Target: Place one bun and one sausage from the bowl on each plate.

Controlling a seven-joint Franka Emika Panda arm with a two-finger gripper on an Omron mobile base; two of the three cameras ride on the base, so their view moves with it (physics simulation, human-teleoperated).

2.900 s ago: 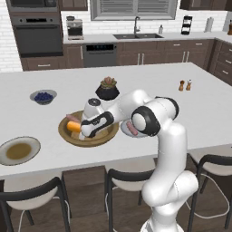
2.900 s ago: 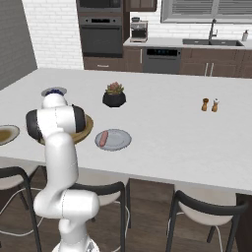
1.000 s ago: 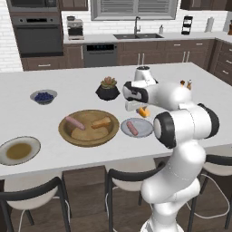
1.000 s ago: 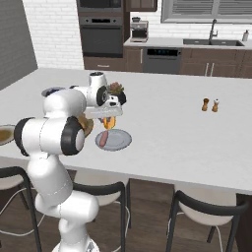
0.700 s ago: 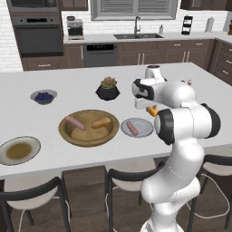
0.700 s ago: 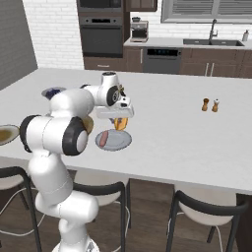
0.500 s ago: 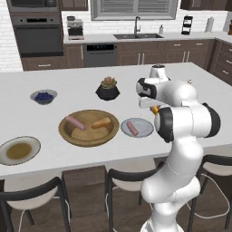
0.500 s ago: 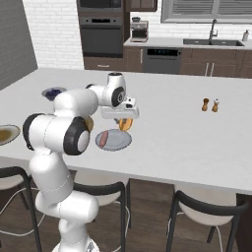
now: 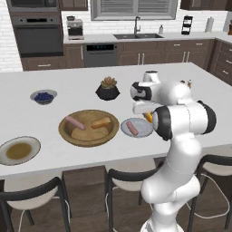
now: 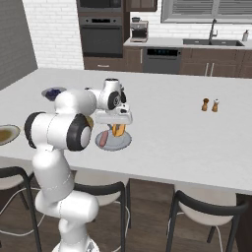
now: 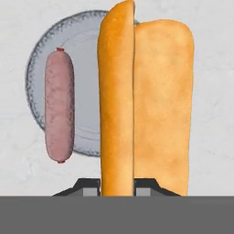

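Fingers (image 11: 117,185) clamped on a bun (image 11: 146,105), above the grey plate (image 11: 87,41); sausage (image 11: 59,105) on plate

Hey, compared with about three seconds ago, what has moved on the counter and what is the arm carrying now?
The gripper, earlier down in the wooden bowl, has lifted a bun out and swung it over to the grey plate, where it now hangs shut on the bun above the plate. The sausage on that plate, the brown plate, the berry bowl and the potted plant stayed put.
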